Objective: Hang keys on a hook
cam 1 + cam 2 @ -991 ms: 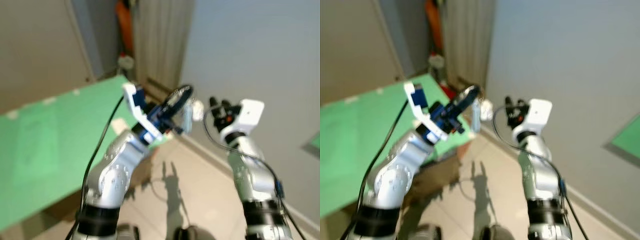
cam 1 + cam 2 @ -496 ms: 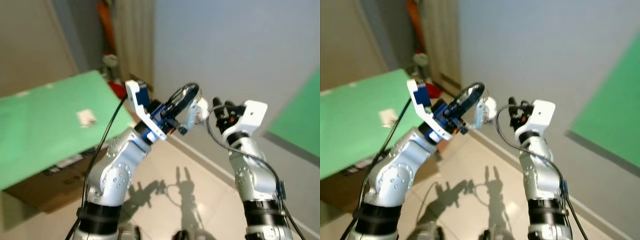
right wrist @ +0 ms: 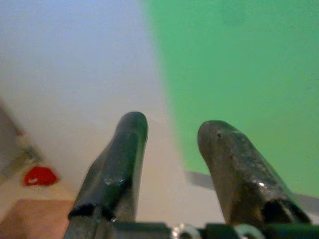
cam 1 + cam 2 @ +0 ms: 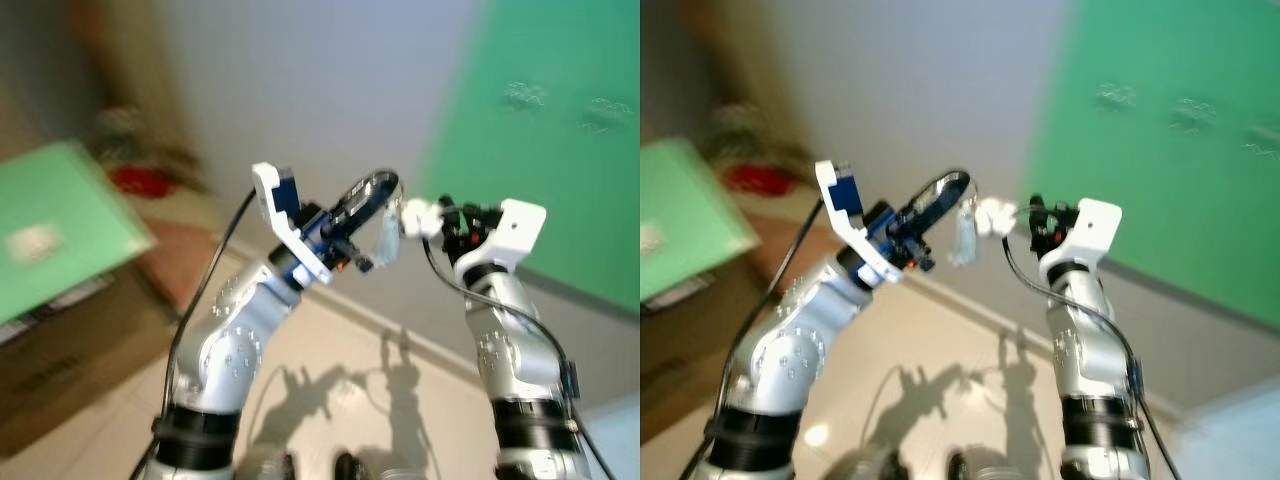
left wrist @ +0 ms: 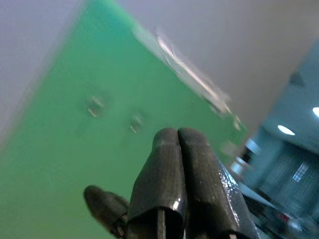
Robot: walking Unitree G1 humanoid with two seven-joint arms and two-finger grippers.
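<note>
Holding both arms up in front of me, I face a pale grey wall [image 4: 300, 90] with a large green panel [image 4: 560, 150] on its right part. My left gripper [image 4: 388, 182] is raised high, and its two black fingers [image 5: 179, 174] are pressed together; in the left wrist view no gap shows between them. Just below their tips hangs the bunch of keys [image 4: 386, 235], a pale, blurred shape, with a white round piece [image 4: 418, 215] next to it. I cannot tell exactly how the fingers hold the keys, because the pictures are blurred there. My right gripper [image 3: 172, 149] is near the keys, just to their right, and its fingers [image 3: 119, 164] are spread apart with nothing between them. On the green panel I see some small pale marks [image 4: 526, 96], which in the left wrist view look like two small knobs [image 5: 94, 106]; they are too blurred to say if they are hooks. The keys are well apart from them. On my left stands a cardboard box [image 4: 60, 340] with a green top, and something red [image 4: 140, 180] lies behind it on the floor. Shadows of my arms fall on the light tiles [image 4: 350, 380] below.
</note>
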